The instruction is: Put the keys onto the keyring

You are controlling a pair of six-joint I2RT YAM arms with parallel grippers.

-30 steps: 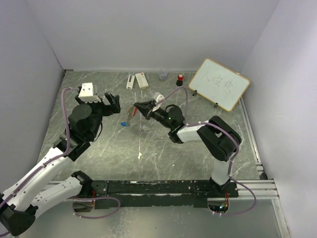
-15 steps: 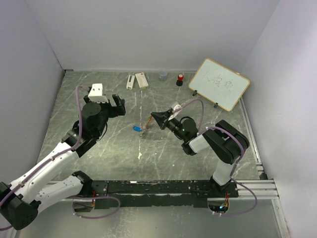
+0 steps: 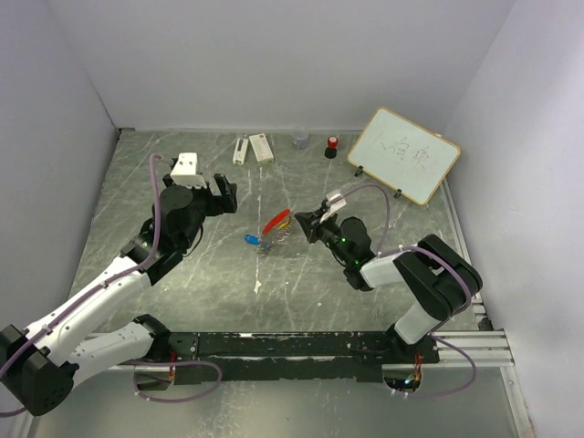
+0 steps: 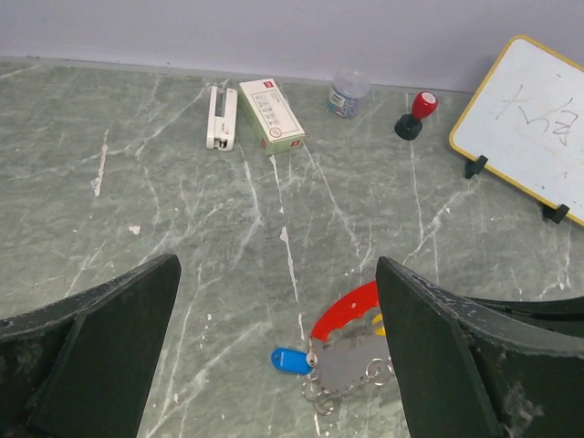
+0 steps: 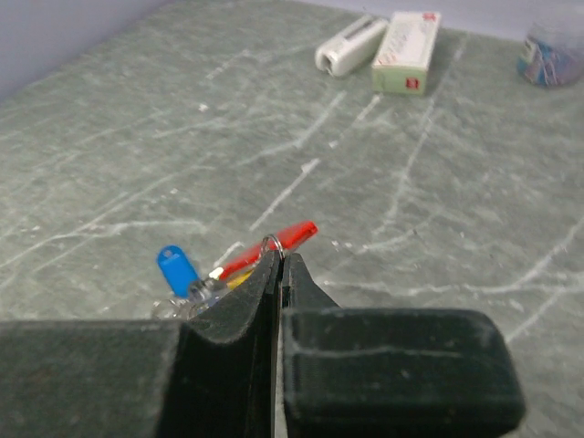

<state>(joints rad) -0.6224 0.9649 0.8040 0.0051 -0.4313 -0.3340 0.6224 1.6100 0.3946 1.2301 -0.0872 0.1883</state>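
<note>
The table (image 3: pixel 301 292) is carrying one keyring (image 3: pixel 274 224) at centre, one whiteboard (image 3: pixel 403 155) at two o'clock, and, lining up at twelve o'clock, one stamp (image 3: pixel 332 144), one jar (image 3: pixel 300 138), one box (image 3: pixel 261 147), one stapler (image 3: pixel 240 150).

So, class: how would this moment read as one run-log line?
left gripper: open, empty | right gripper: shut on keyring wire | keys: not clearly seen

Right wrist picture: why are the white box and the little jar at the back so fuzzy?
Right wrist view: the focus seems to sit near the fingers, so the red tag looks crisp while the far white box and jar go soft. Left wrist view: the same box and jar look sharper. Top external view: light is even, shadows faint.
</note>
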